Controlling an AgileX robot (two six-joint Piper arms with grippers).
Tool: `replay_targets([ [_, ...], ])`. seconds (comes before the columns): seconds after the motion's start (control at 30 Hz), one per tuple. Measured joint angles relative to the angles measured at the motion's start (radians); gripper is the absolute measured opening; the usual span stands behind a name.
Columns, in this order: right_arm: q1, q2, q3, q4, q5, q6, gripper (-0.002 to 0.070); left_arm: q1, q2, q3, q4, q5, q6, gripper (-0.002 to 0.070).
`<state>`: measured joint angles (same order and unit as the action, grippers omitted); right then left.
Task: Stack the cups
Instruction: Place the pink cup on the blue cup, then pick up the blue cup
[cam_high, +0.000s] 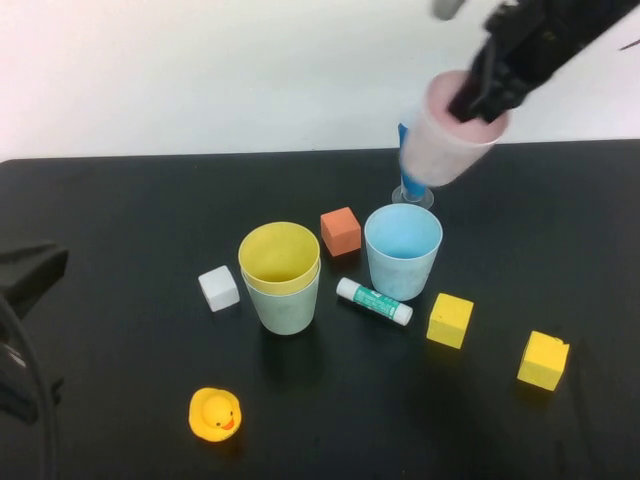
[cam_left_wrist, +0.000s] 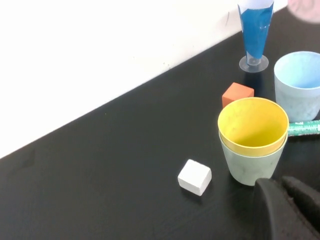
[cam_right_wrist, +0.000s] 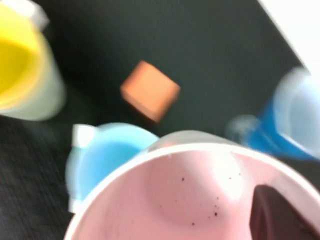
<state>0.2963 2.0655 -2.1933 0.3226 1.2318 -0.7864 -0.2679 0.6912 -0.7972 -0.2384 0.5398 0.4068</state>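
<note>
My right gripper (cam_high: 478, 103) is shut on the pink cup (cam_high: 440, 145), holding it tilted in the air above the back of the table. One finger (cam_right_wrist: 280, 215) sits inside the pink cup (cam_right_wrist: 190, 190) against its wall. The light blue cup (cam_high: 402, 250) stands upright below and in front of it. The yellow cup (cam_high: 279, 255) is nested in the pale green cup (cam_high: 285, 308) at mid-table. My left gripper (cam_left_wrist: 286, 197) is shut and empty, raised at the table's left, well away from the green cup (cam_left_wrist: 250, 167).
A dark-blue cone glass (cam_high: 410, 180) stands behind the blue cup, partly hidden by the pink cup. An orange cube (cam_high: 341, 231), white cube (cam_high: 219, 288), glue stick (cam_high: 374, 301), two yellow cubes (cam_high: 450, 320) (cam_high: 543, 360) and a rubber duck (cam_high: 215, 414) lie around.
</note>
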Motion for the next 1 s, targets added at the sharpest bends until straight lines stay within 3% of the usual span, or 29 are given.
replay_targets([
  [0.2, 0.08, 0.026, 0.0, -0.064, 0.013, -0.002, 0.0029, 0.0, -0.026, 0.054, -0.005, -0.037, 0.0, 0.0002],
  [0.57, 0.088, 0.087, 0.03, -0.077, 0.013, 0.002, 0.0035, 0.0, -0.037, 0.099, -0.008, -0.084, 0.004, 0.0002],
  [0.7, 0.088, 0.103, 0.044, -0.077, 0.013, 0.004, 0.0104, 0.0, -0.037, 0.1, -0.008, -0.09, 0.004, 0.0002],
  [0.87, 0.09, 0.112, 0.046, -0.077, 0.013, 0.006, 0.0263, 0.0, -0.037, 0.1, -0.008, -0.092, 0.004, 0.0002],
  [1.0, 0.092, 0.122, 0.046, -0.077, 0.013, 0.01, 0.0304, 0.0, -0.037, 0.1, -0.008, -0.099, 0.004, 0.0002],
])
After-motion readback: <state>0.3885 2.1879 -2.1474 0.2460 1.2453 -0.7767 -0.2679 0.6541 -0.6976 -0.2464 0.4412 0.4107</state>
